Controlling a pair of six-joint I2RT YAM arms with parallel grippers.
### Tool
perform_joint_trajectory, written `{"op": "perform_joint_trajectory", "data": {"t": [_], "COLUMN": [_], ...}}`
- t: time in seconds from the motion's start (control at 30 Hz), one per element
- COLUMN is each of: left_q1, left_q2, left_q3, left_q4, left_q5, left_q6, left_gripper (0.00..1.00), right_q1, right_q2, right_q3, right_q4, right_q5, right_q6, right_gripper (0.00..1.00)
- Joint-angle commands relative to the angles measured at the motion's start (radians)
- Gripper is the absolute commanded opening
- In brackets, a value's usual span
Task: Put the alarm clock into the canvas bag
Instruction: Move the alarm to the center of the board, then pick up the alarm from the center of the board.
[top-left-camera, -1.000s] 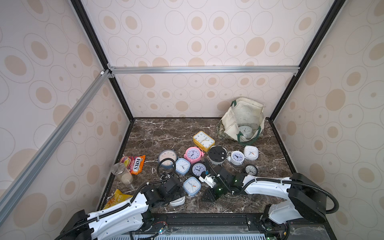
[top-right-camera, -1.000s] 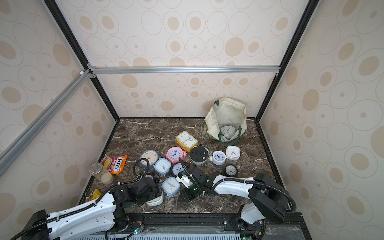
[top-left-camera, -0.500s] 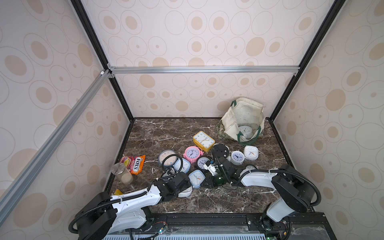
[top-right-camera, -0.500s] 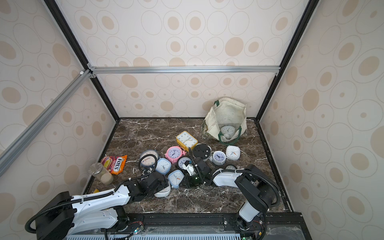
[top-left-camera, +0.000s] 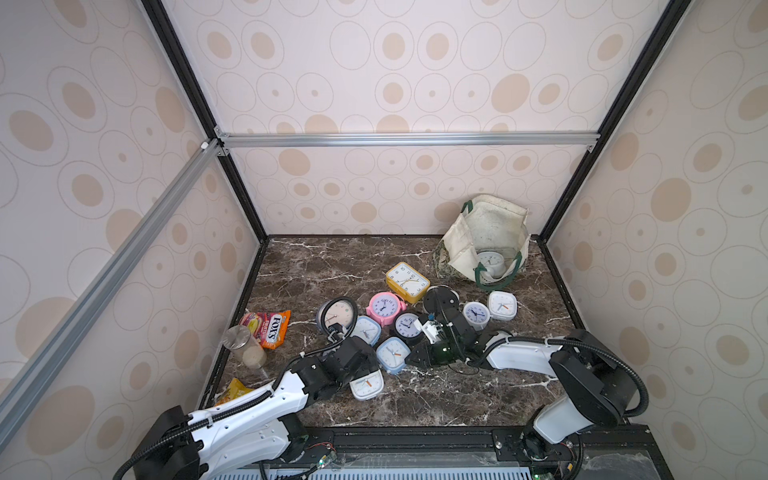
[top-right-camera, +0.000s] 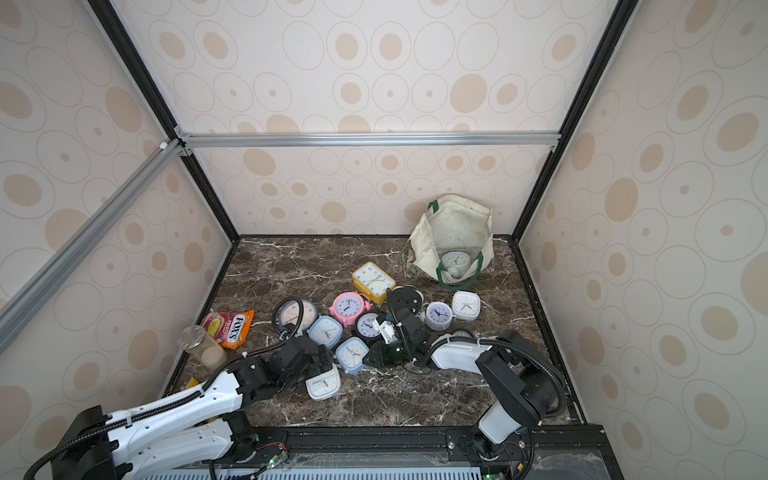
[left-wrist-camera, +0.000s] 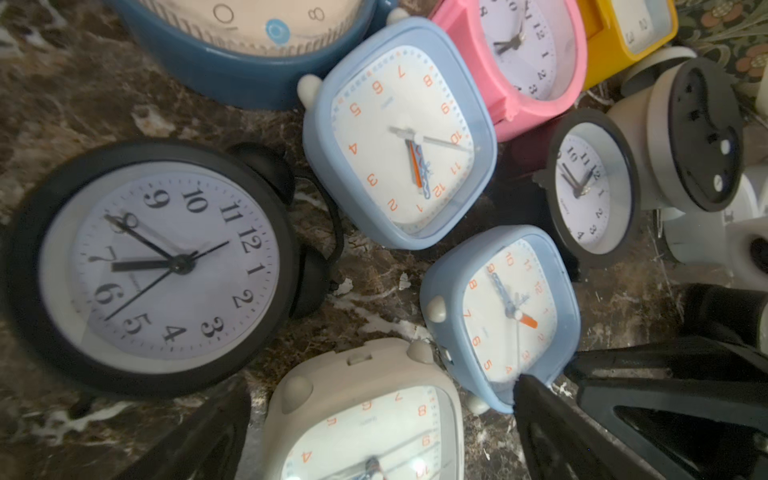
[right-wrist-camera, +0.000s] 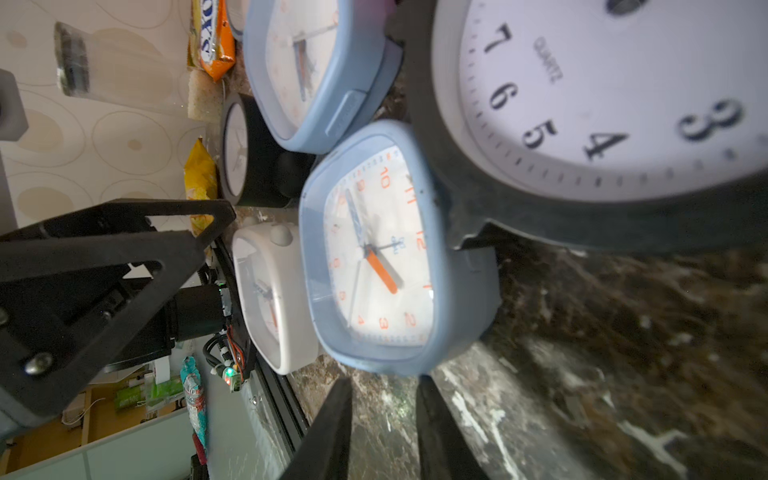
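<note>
Stretches the left arm (top-left-camera: 249, 409) from the front left corner of the bench toward its middle, forearm low. Holds the left gripper (top-left-camera: 368, 368) just above the surface, jaws spread wide, gripping nothing. Reaches the right arm (top-left-camera: 523, 357) in from the front right corner, elbow raised, forearm nearly level. Holds the right gripper (top-left-camera: 409, 356) rolled onto its side, fingers (right-wrist-camera: 332, 424) parted only narrowly, nothing between them.
</note>
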Motion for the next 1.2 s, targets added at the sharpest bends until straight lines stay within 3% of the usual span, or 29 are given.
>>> {"op": "perform_joint_trajectory", "data": {"t": [0.0,0.07,0.17,0.23,0.5,0.7,1.17], "left_q1": [0.001,-0.021,-0.041,-0.046,-0.079,-0.105,-0.159], "left_q2": [0.032,0.056,0.095,0.115,0.202,0.241,0.421], "left_q3": [0.054,0.058,0.086,0.096,0.117,0.16,0.218], "left_q4": [-0.092,-0.102,-0.159,-0.178,-0.127,-0.206,-0.224], "left_q5": [0.059,0.076,0.068,0.067,0.092,0.06,0.069], "left_q6": [0.095,0.089,0.068,0.046,0.002,-0.089,-0.177], "left_gripper": [0.98,0.98,0.98,0.98,0.98,0.98,0.98], "right_q1": [-0.002,-0.002,-0.001,0.002,0.013,0.015,0.016], "right_q2": [-0.056,-0.076,-0.112,-0.133,-0.152,-0.14,-0.155], "right_q3": [0.004,0.001,-0.016,-0.026,-0.067,-0.08,-0.124], "right_q4": [-0.023,-0.027,-0.023,-0.031,-0.062,-0.025,0.024], "right_q5": [-0.002,-0.011,-0.019,-0.018,-0.012,-0.02,-0.023], "right_q6": [-0.019,-0.022,-0.019,-0.025,-0.045,-0.044,-0.034], "right_gripper": [0.35,0.46,0.73,0.81,0.81,0.81,0.81]}}
